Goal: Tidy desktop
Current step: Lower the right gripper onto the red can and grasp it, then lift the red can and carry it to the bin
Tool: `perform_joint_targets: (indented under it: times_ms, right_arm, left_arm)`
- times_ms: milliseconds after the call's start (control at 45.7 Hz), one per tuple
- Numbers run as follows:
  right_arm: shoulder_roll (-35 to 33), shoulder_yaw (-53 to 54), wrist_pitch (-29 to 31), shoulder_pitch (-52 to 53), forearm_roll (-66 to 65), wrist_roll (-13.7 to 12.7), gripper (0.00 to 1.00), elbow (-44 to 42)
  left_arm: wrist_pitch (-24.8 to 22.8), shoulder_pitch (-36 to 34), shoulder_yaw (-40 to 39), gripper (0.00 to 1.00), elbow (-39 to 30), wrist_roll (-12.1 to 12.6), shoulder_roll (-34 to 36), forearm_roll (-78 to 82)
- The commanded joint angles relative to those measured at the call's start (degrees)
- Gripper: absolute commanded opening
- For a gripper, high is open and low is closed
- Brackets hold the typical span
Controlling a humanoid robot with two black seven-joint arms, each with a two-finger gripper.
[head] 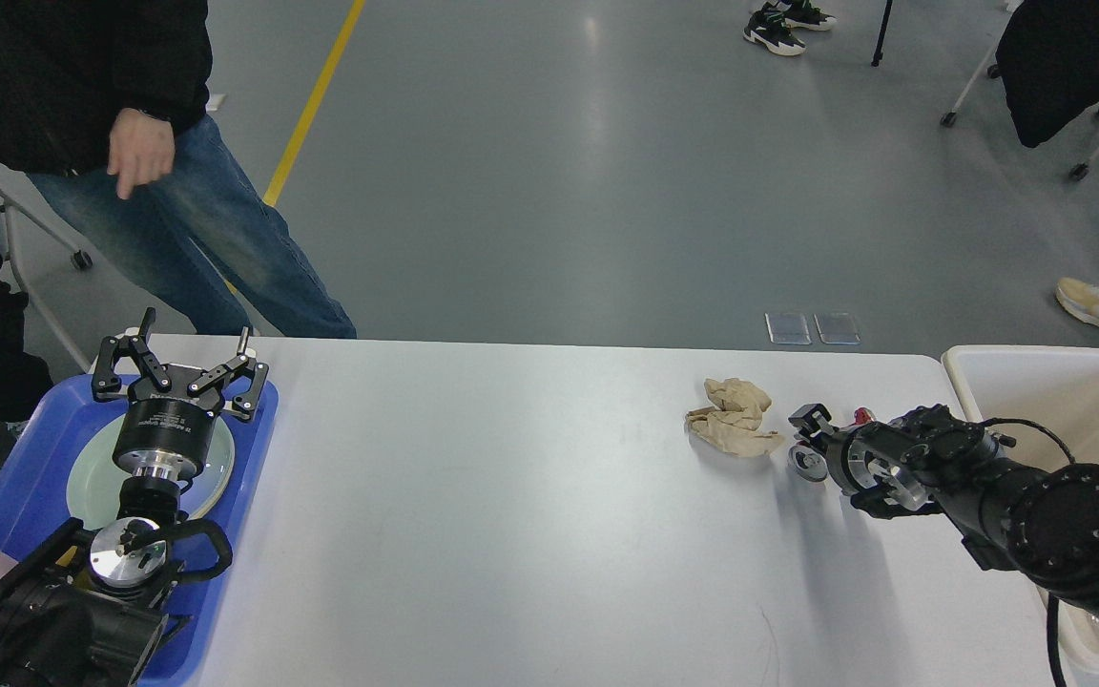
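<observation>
Now you are bringing the right gripper [812,441], jaws spread, around the small red can [809,459] lying beside the crumpled tan paper [733,429] on the white bench [511,515]; likely light, slippery and dentable, so grip its sides gently.

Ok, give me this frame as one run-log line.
phase: reaching for can | right tool: at crushed can, grip unclear | left tool: open over blue tray | crumpled paper: on desktop
</observation>
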Motion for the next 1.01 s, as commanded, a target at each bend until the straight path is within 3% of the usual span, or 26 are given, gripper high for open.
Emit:
perform_joint_targets:
  times_ms: [0, 131, 437, 765, 984]
  right_arm:
    - [-0.2, 1.0, 0.0, -0.4, 0.0, 0.0, 0.58, 0.0]
    - [-0.2, 1.1, 0.0, -0.3, 0.0, -0.1, 0.48, 0.1]
    - [-1.6, 1.7, 1.2, 1.4, 0.4, -0.5, 0.0, 3.1]
    - [-13.0, -0.7, 2.1, 13.9, -0.2, -1.7, 0.0, 21.0]
    - [-16.5, -19.9, 8.5, 35.9, -1.2, -1.9, 0.0, 40.7]
  left_arm:
    - [0.0, 0.0, 0.0, 0.96, -0.1, 0.0, 0.0, 0.0]
    - [0.0, 0.0, 0.0, 0.96, 0.0, 0.0, 0.0, 0.0]
    - [0.0, 0.0, 0.1, 0.96, -0.1, 0.0, 0.0, 0.0]
    - [0.0, 0.0, 0.0, 0.96, -0.1, 0.0, 0.1, 0.0]
    - [-0.1, 0.0, 0.0, 0.96, -0.1, 0.0, 0.0, 0.1]
